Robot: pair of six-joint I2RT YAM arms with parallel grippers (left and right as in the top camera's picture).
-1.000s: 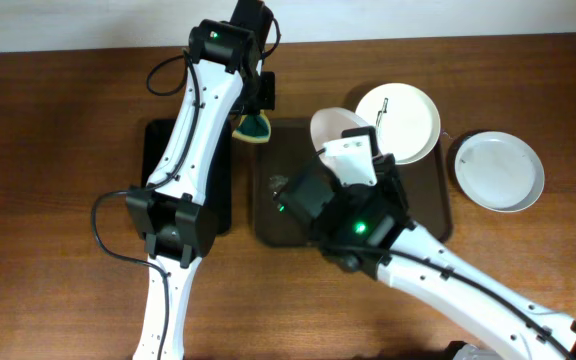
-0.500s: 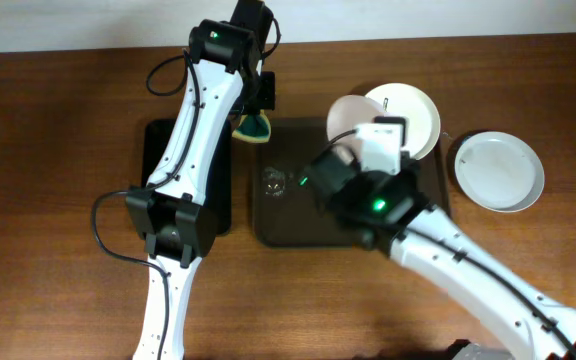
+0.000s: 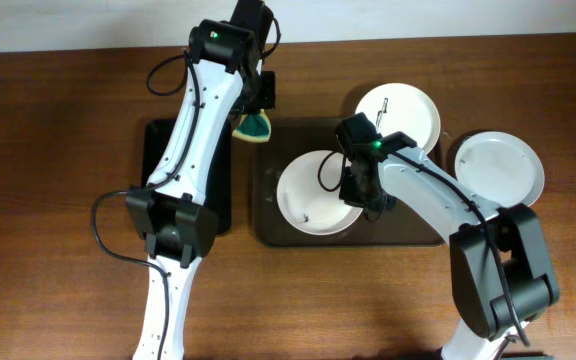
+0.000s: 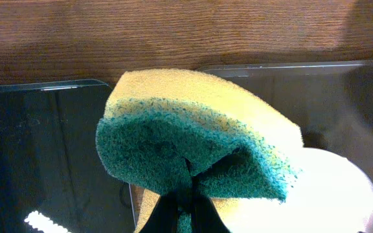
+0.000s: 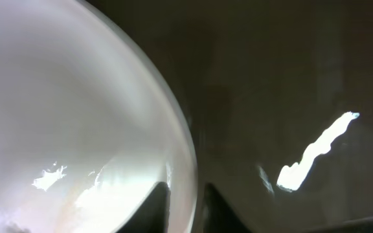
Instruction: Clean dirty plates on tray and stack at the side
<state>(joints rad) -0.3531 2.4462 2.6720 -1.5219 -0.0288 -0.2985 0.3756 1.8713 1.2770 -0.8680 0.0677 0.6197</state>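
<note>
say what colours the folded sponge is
The folded sponge is yellow with a dark green scouring face; clearest in the left wrist view.

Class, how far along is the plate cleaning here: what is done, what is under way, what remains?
Done, apparently: the right plate sits off the tray, no mark showing. In hand: the right hand is open beside the rim of the middle plate on the tray; the left hand holds a sponge, clear of it. Left: wiping that one and the marked plate, then stacking.

One plate lies in the tray, a second plate behind it, a third plate rightward.
</note>
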